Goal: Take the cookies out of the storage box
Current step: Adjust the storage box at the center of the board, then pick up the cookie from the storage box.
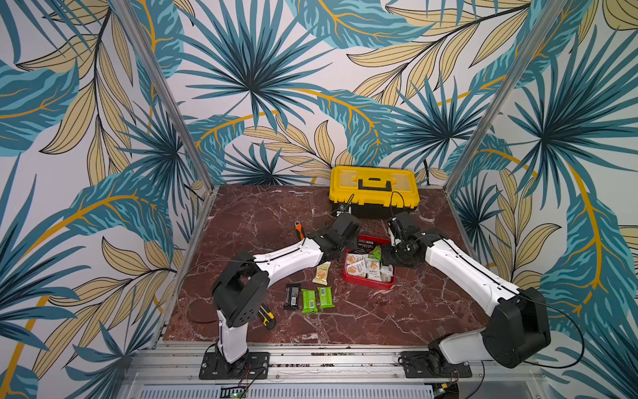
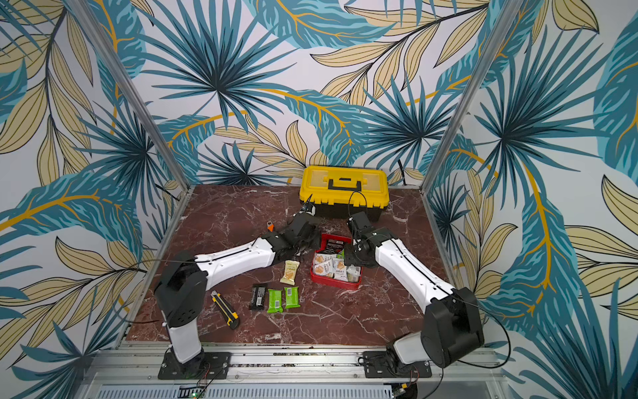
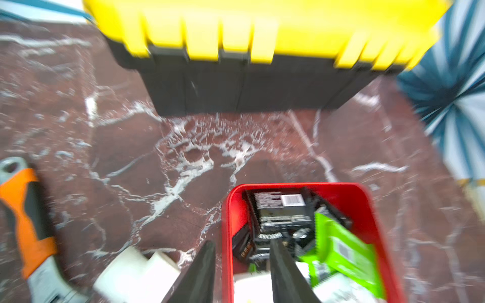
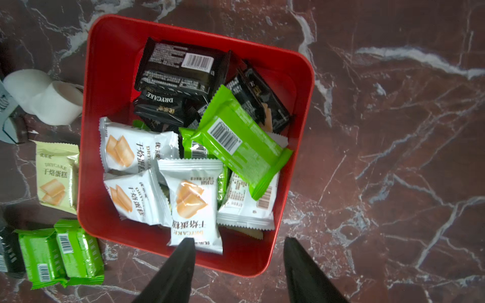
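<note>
Since most of the cookies (image 4: 191, 199) are piled in the storage box (image 4: 115, 52), with white ones at my end, black ones at the far end and a green one slanted on top, both my hands are parked right over it. My right gripper (image 4: 238, 239) is spread wide with nothing in it. It hangs above the near wall, and I'd guess it's lining up on the closest white packet. My left gripper (image 3: 242, 242) is partly open and empty too. One finger is inside the box over the black packets and the other is outside the wall.

Four loose packets (image 1: 309, 300) lie on the table to the box's left, so the job's barely started. A white pipe elbow (image 4: 44, 99) sits just beside that wall, and the toolbox (image 1: 374, 188) is behind.

Annoying bits:
- The left wrist view is smeared.
- Both top views hide my fingers behind the wrists.
- No clue how many packets are buried underneath.
- Can't tell if my left finger touches anything.
</note>
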Tool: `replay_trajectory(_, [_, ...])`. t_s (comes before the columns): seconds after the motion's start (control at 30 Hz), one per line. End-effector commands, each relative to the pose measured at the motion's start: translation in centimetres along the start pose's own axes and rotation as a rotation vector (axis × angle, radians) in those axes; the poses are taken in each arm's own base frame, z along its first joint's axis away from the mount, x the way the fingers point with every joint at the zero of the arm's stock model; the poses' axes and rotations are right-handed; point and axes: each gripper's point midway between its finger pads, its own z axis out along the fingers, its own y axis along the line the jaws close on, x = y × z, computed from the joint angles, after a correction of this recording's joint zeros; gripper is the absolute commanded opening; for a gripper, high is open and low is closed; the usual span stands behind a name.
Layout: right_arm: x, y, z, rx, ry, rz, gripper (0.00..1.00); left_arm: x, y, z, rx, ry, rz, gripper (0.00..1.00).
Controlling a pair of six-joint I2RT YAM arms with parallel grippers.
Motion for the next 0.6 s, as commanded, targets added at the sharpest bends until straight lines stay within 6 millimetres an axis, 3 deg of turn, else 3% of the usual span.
replay_trajectory(0.0, [-0.8,-0.4,1.0,0.055,0.034,-0.099,0.59,-1.4,0.6,-2.3,0.041,-0.097,-0.168,0.4])
replay_trajectory(0.2, [-2.9,0.7,2.0,0.115,0.032,-0.159,0.6,0.2,3.2,-5.3,0.038,-0.129,-0.331,0.4])
replay_trajectory(0.57, [-4.6,1.7,4.0,0.291,0.076,-0.311,0.59,3.6,7.3,-8.2,-0.041,-0.097,-0.378,0.4])
